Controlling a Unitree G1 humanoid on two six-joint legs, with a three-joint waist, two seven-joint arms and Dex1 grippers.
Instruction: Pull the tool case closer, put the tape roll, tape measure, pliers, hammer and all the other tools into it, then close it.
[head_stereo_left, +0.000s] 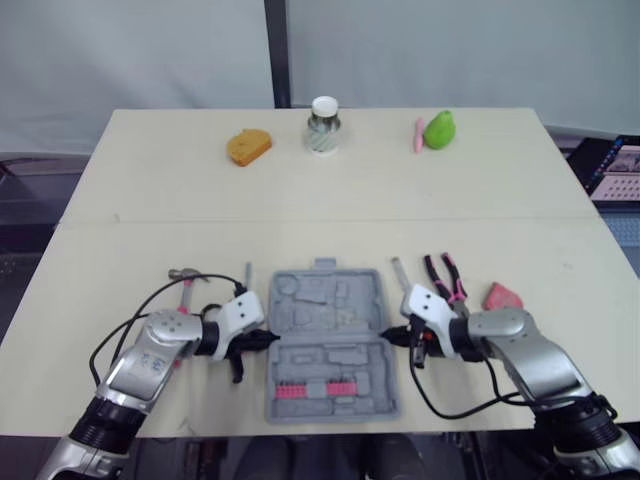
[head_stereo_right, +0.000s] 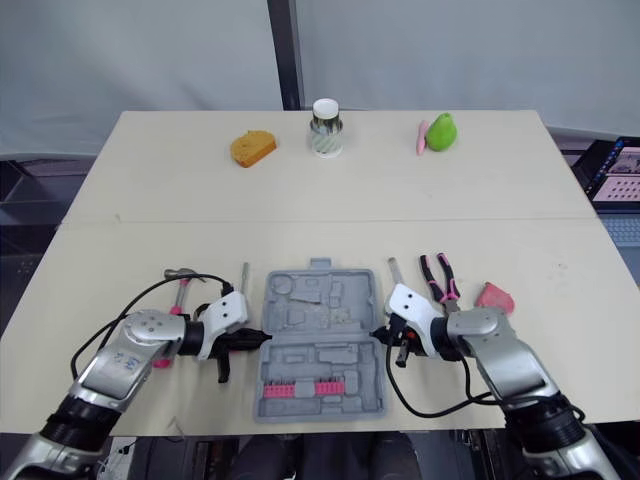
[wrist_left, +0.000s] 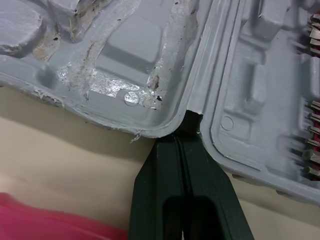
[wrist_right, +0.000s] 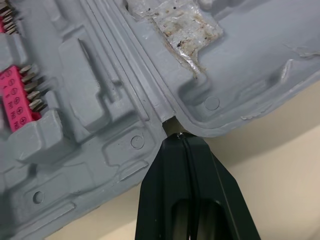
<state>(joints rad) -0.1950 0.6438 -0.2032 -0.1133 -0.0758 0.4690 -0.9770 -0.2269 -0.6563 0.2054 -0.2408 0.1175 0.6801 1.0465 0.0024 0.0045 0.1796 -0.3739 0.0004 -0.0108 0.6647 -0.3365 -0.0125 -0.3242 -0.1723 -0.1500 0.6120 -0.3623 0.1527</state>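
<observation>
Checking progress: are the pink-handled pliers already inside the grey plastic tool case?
No, the pink-handled pliers lie on the table beside the grey plastic tool case.

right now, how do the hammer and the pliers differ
The hammer lies left of the case; the pliers lie right of it. The hammer has one pink handle under a metal head; the pliers have two pink-and-black handles, spread apart. The hammer's handle is partly hidden; both pliers handles show clearly. Both rest on the table, outside the case.
</observation>
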